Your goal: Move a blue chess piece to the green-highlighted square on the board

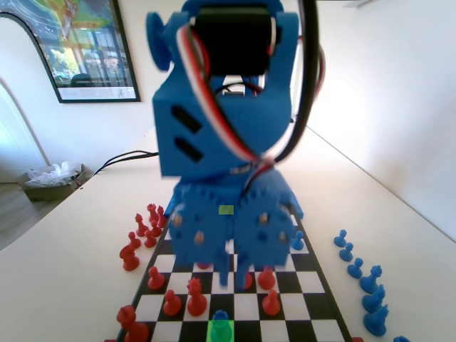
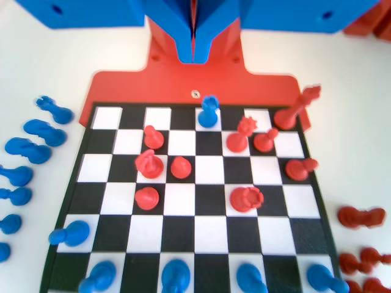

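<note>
The blue arm blocks much of the board [image 1: 313, 299] in the fixed view. Its pincer [image 2: 194, 52] hangs empty above, jaws pressed together. The blue chess piece [image 1: 221, 318] stands on the green-highlighted square [image 1: 220, 331].

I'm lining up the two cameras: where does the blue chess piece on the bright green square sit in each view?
Fixed view: the blue chess piece stands at bottom centre, on the green-highlighted square.
Wrist view: the same piece stands in the far row of the board, below the shut claw.
Shared landmark: the red pieces clustered nearby.
</note>
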